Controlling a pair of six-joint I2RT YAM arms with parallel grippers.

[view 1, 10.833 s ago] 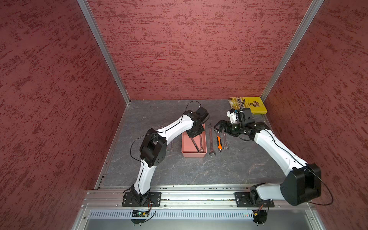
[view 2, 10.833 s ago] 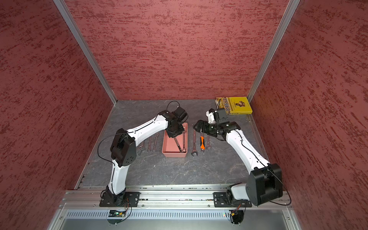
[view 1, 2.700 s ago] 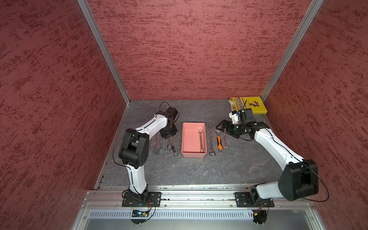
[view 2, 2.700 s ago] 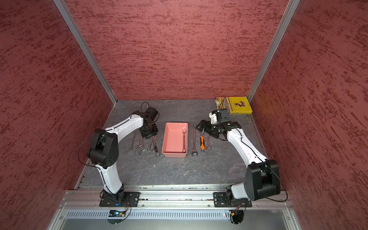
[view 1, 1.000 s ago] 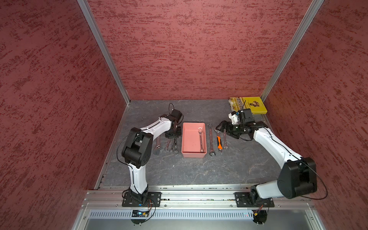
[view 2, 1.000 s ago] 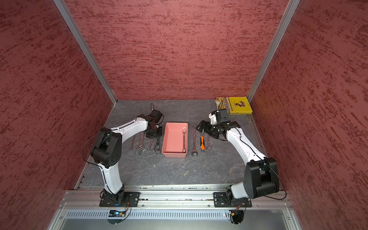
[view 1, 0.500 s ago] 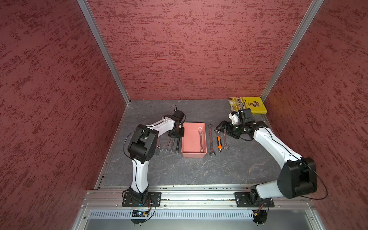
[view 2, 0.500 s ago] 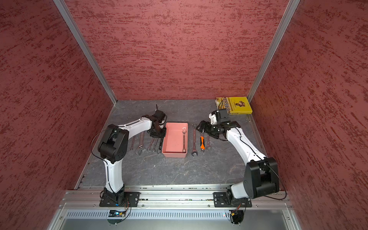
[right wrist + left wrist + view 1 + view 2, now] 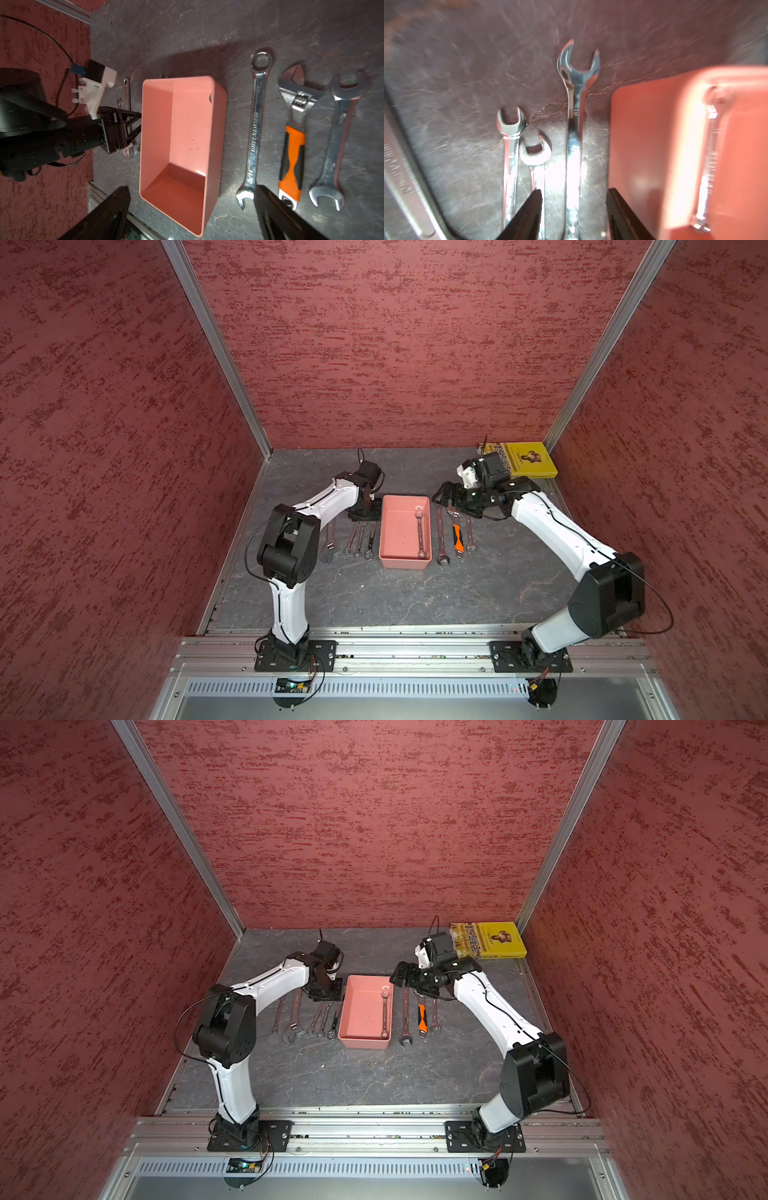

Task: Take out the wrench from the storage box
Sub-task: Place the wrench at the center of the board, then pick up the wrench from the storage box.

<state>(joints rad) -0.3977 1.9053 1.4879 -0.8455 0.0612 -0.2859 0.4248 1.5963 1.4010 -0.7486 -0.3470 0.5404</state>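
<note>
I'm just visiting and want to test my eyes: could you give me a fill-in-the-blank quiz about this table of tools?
Exactly ___ silver wrench lies in the salmon-pink plastic storage box.
The adjustable wrench right of the box has a black and ___ handle.
The rectangular book in the far corner is ___.
The left gripper and the right gripper both have ___ jaws.
Missing: one; orange; yellow; open.

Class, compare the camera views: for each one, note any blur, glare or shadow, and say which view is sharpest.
Left wrist view: smeared by motion blur, with glare washing out the loose wrenches and the pink box rim. Right wrist view: sharpest, with readable lettering on the long wrench; the box throws a dark shadow on the table. Both top views: sharp, evenly lit.
</note>
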